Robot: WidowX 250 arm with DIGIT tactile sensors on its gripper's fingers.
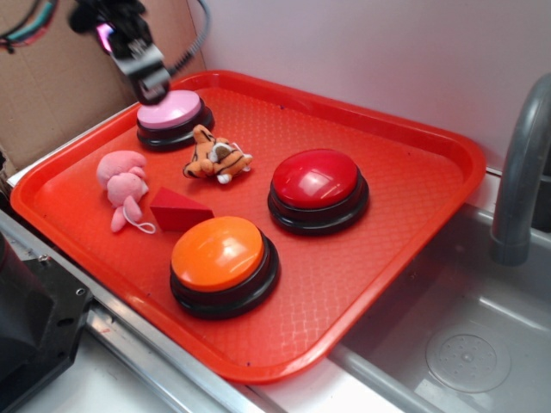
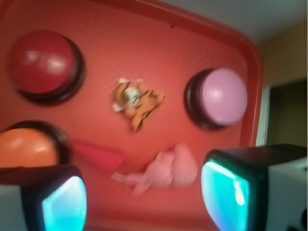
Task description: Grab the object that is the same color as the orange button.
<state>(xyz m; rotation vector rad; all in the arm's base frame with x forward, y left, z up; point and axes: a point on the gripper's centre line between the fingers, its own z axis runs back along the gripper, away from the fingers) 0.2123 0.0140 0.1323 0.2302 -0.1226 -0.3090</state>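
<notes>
The end effector [image 1: 153, 83] hangs at the far left of the scene, above the far edge of the pink button [image 1: 175, 118], with its tip well clear of the dome. In the wrist view its 2 fingers [image 2: 57, 202] stand wide apart at the bottom corners with nothing between them, so it is open and holds nothing.

Just right of and nearer than the pink button lies the tiger plush [image 1: 217, 158], flat on the red tray [image 1: 413, 172]. Its long axis runs roughly left to right across the tray, slightly slanted, with the white muzzle and paws toward the right and near side and the striped back toward the left. It touches none of the buttons.

Left of the tiger lies the pink plush [image 1: 123, 182], and just beside that, on its right, the red wedge block [image 1: 178, 209]. The orange button [image 1: 221, 261] sits nearer still, close to the wedge. The red button [image 1: 318, 188] stands to the right of the tiger, apart from it.

The tray rests on the desk beside a grey sink [image 1: 465, 344], with a faucet [image 1: 521, 163] at the right
</notes>
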